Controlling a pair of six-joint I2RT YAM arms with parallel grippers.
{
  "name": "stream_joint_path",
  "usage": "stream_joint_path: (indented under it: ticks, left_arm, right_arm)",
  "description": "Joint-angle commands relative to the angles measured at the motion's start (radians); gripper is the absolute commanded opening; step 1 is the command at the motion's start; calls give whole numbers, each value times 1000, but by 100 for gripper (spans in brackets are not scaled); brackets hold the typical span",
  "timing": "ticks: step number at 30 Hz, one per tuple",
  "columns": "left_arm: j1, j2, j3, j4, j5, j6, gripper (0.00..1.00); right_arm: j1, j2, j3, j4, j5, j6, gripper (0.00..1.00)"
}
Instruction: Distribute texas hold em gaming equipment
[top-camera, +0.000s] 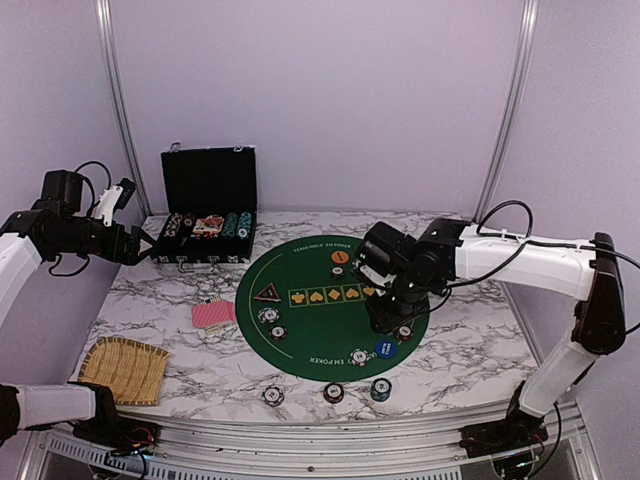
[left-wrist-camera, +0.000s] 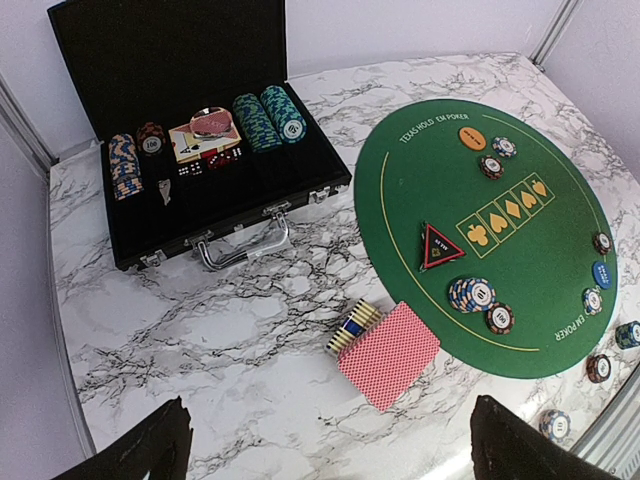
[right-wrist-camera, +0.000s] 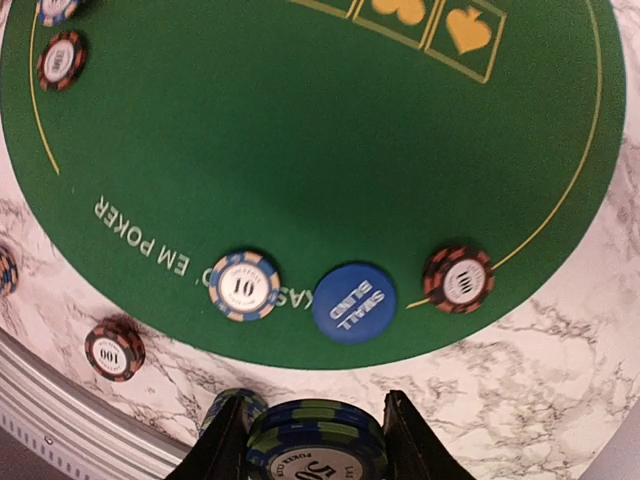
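My right gripper is shut on a short stack of blue-and-green poker chips, held over the marble just off the green poker mat. On the mat in front of it lie a blue round button, a "10" chip and a red-and-black chip. A further blue-green chip stack lies below the left finger. In the left wrist view, red-backed playing cards, a dark triangular button and an orange button show. My left gripper is open and holds nothing, high above the marble.
The open black chip case stands at the back left with chips in it. A woven straw mat lies at the front left. Three chip stacks sit on the marble near the table's front edge.
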Motion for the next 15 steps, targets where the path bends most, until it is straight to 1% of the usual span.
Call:
stream_joint_path:
  ticks: [1, 8, 13, 15]
  left_arm:
    - [2, 3, 13, -24, 22, -12, 99]
    - [3, -3, 12, -25, 21, -8, 99]
    - [3, -3, 8, -25, 21, -6, 99]
    - [2, -6, 8, -25, 19, -5, 99]
  right_arm:
    - [-129, 58, 149, 9, 54, -102, 26]
    - [-309, 262, 349, 88, 31, -197, 25]
    - [-393, 470, 532, 112, 35, -230, 24]
    - [-415, 550, 634, 110, 39, -238, 24]
